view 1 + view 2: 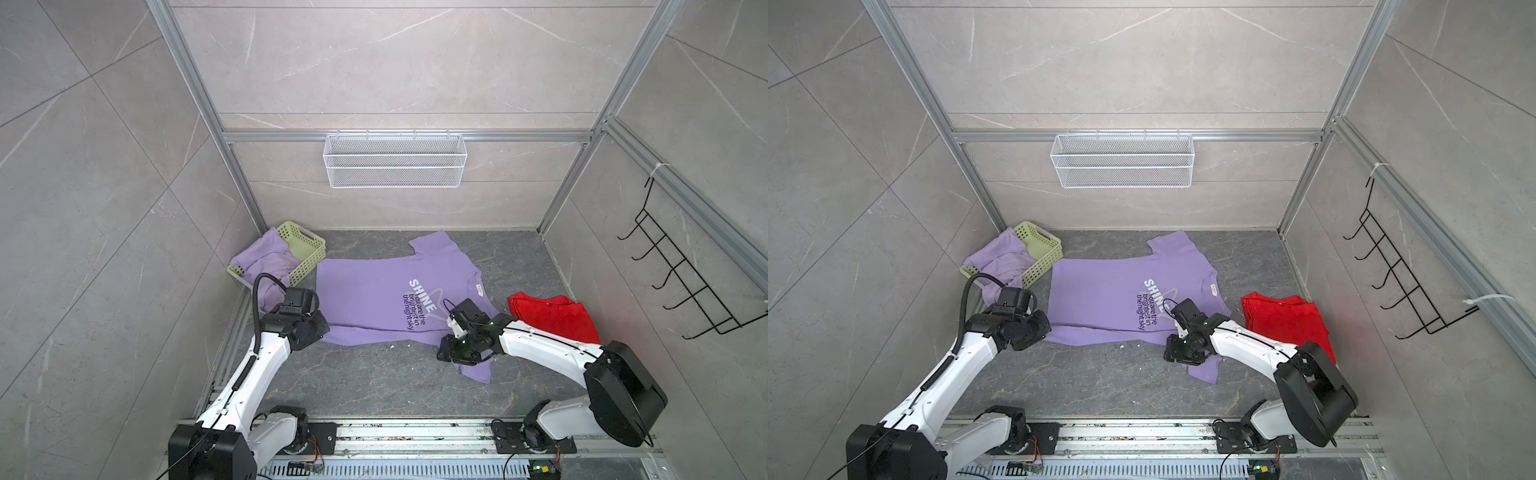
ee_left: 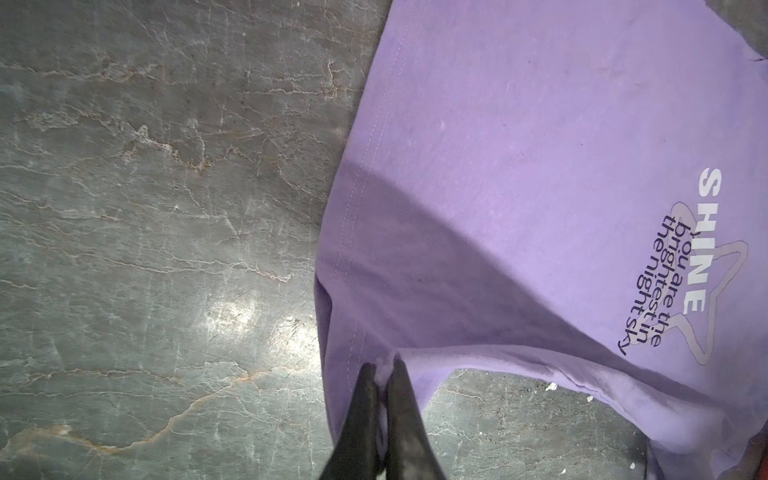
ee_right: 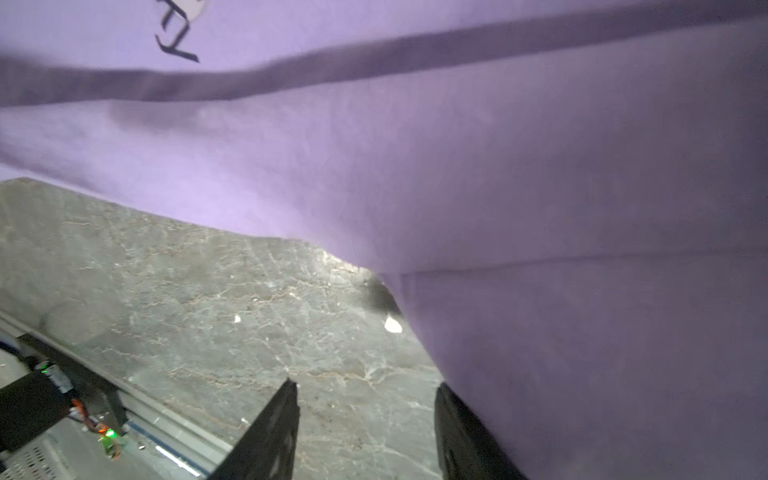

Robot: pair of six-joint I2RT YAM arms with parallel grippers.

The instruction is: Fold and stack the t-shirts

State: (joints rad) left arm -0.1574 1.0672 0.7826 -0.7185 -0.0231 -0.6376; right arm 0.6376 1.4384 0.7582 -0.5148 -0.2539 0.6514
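Two lilac tees: the printed t-shirt (image 1: 374,299) lies flat on the tabletop (image 1: 374,386), long axis left-right, collar right; the second t-shirt (image 1: 266,259) slumps from the far-left basket (image 1: 307,245). Red cloth (image 1: 557,316) lies near the collar. Left hand (image 2: 384,365) pinches the near hem corner; right hand (image 3: 365,395) gapes, gripping nothing, at the near sleeve.

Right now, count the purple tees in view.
2. The SHINE tee lies spread on the floor, mid-scene. The bunched tee spills from the basket at the back left; that heap may hide more.
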